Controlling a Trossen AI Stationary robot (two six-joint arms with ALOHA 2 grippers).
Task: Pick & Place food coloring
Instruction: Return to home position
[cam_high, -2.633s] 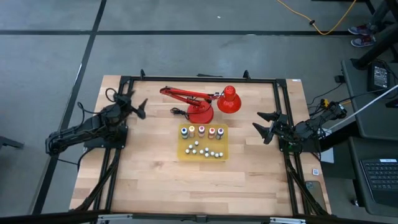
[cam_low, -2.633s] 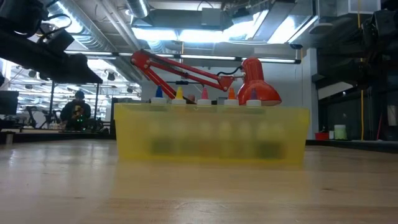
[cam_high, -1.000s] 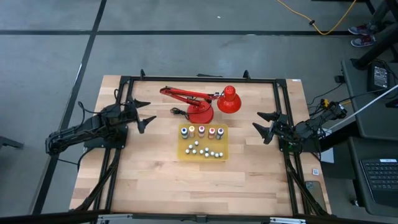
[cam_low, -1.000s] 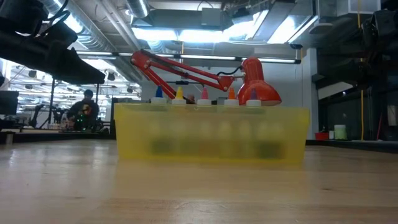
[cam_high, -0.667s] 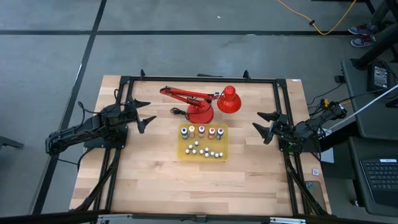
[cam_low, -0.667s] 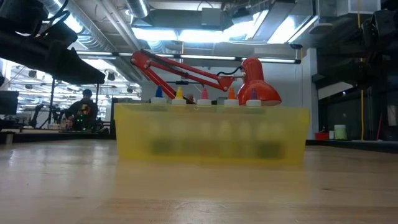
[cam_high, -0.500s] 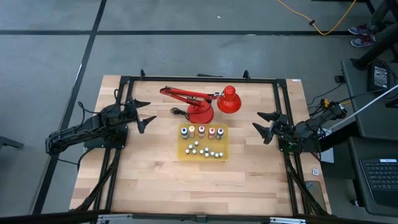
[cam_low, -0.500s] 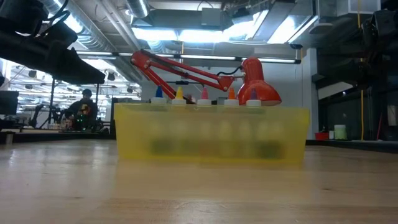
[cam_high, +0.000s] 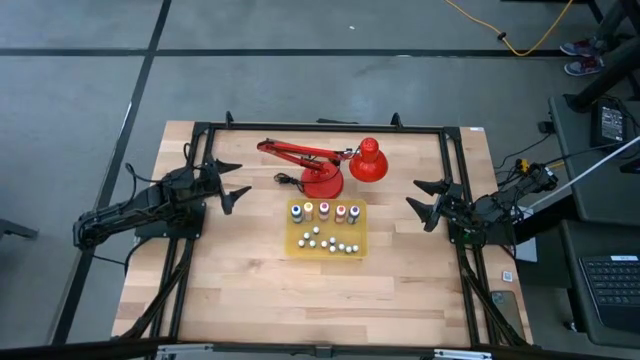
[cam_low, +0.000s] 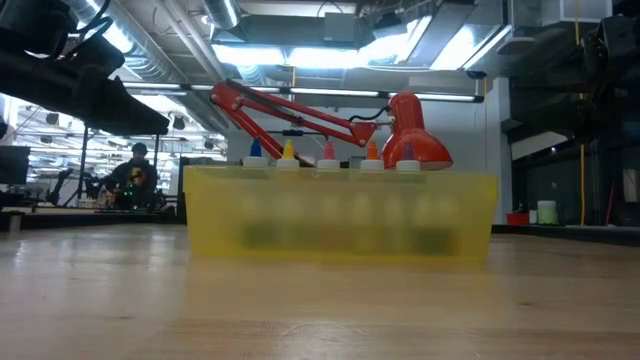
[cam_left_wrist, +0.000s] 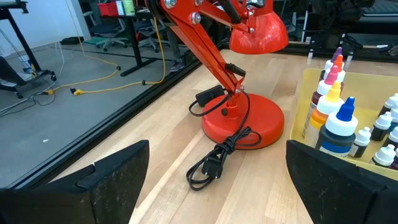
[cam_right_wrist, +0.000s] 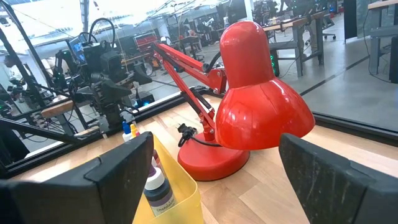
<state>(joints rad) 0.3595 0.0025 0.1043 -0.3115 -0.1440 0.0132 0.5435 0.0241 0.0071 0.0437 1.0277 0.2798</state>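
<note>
Several tiny food coloring bottles (cam_high: 325, 212) stand upright in a row along the far side of a yellow tray (cam_high: 297, 245) at the table's middle; small white-capped ones stand on the tray floor nearer me. Their coloured tips (cam_low: 328, 155) poke above the tray wall in the low view, and the left wrist view shows them (cam_left_wrist: 336, 118) close up. My left gripper (cam_high: 231, 183) hovers open at the table's left, left of the tray. My right gripper (cam_high: 427, 201) hovers open at the table's right, right of the tray. Neither touches anything.
A big red desk lamp (cam_high: 325, 168) lies folded just beyond the tray, its shade (cam_high: 368, 162) toward the right and its black cord (cam_left_wrist: 219, 155) coiled by the round base. A black frame (cam_high: 320, 127) runs round the table. Bare wood lies on the near side of the tray.
</note>
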